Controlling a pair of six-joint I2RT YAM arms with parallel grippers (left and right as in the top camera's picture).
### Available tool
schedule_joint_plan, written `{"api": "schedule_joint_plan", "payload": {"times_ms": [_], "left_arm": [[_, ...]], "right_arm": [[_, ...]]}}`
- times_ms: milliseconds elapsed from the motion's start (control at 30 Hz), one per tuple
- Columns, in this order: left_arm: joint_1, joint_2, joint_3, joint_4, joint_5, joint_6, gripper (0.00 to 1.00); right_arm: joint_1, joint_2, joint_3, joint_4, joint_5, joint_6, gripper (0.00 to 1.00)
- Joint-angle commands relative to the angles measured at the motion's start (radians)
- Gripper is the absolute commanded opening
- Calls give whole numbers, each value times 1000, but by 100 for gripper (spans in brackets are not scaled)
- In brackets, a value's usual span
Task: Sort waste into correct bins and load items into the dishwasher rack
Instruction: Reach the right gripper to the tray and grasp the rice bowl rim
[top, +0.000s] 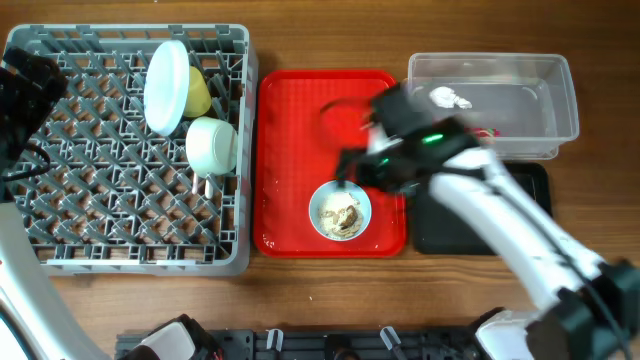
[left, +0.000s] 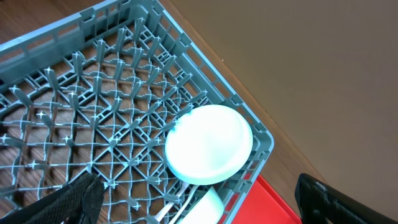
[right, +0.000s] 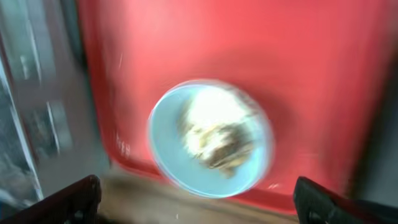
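Right pincer (top: 352, 168) is hovering, jaws spread wide and empty, just above the bowl (top: 340, 210) of food scraps (top: 345, 216) sitting near on the red tray (top: 290, 120). Scrap-clearing seems underway; next it is needing to drop, grip the rim, then tip toward the clear bin on the right.

The right arm (top: 500, 215) has a smooth white shell between bulky black joints, with 2 small green lights (top: 432, 138) at its wrist. The left arm (top: 22, 90) is white and black, with a thin black cable (top: 30, 162). The left pincer (left: 199, 199) and right pincer (right: 196, 199) each have 2 matte black fingertips (left: 74, 196).
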Motion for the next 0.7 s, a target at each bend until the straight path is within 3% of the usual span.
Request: {"api": "schedule_joint_plan", "payload": {"times_ms": [0, 167, 333, 400, 433, 500, 533, 667], "left_arm": [[5, 6, -3, 2, 11, -14, 100], [5, 6, -3, 2, 11, -13, 100], [5, 6, -3, 2, 11, -13, 100], [5, 6, -3, 2, 11, -14, 100], [5, 6, -3, 2, 11, -14, 100], [5, 6, -3, 2, 11, -14, 100], [5, 6, -3, 2, 11, -13, 100], [5, 6, -3, 2, 11, -14, 99]], "right_arm": [[200, 121, -7, 31, 73, 3, 100], [364, 183, -6, 90, 291, 5, 100], [370, 183, -7, 90, 356, 2, 100], [371, 183, -7, 111, 350, -72, 99], [371, 183, -8, 130, 341, -103, 93], [371, 183, -8, 161, 322, -99, 31], [371, 183, -8, 170, 303, -97, 15], [371, 183, -13, 172, 312, -97, 19]]}}
